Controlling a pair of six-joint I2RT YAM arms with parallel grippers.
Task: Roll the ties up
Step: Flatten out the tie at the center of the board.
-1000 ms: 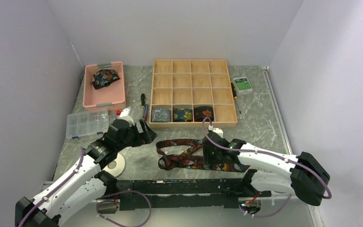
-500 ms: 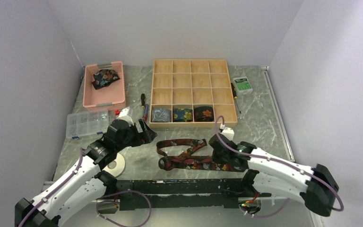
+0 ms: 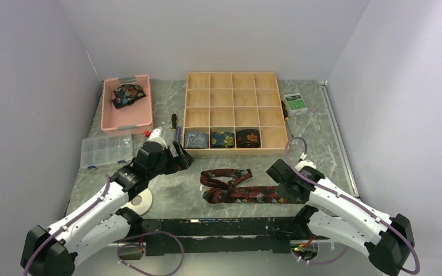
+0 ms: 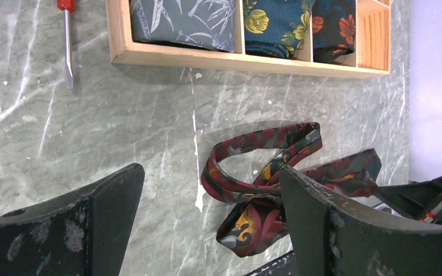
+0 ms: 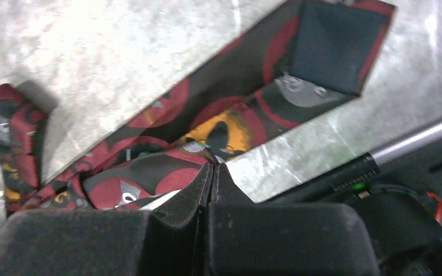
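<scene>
Three rolled ties [image 3: 222,138] sit in the wooden box [image 3: 267,150] beyond the left tool [image 4: 210,172], whose jaws stand apart. The right tool [image 5: 212,168] is clamped on a loose tie [image 3: 236,192] lying flat on the tabletop [image 3: 322,149], not yet rolled.

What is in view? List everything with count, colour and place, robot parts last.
loose tie: one, maroon-black with orange, in front of the wooden tray.
rolled ties: three, grey-blue, dark blue, black-orange, tray's near row.
bundled tie: one, dark floral, in the pink bin.
wooden tray: one, pale, back centre.
pink bin: one, back left.
parts organiser: one, clear, left side.
screwdrivers: three, dark handles, two left of the tray, one right.
small box: one, white-green, right of the tray.
tape roll: one, white, front left.
left gripper: black, open, left of the loose tie.
right gripper: black, shut on the loose tie.
</scene>
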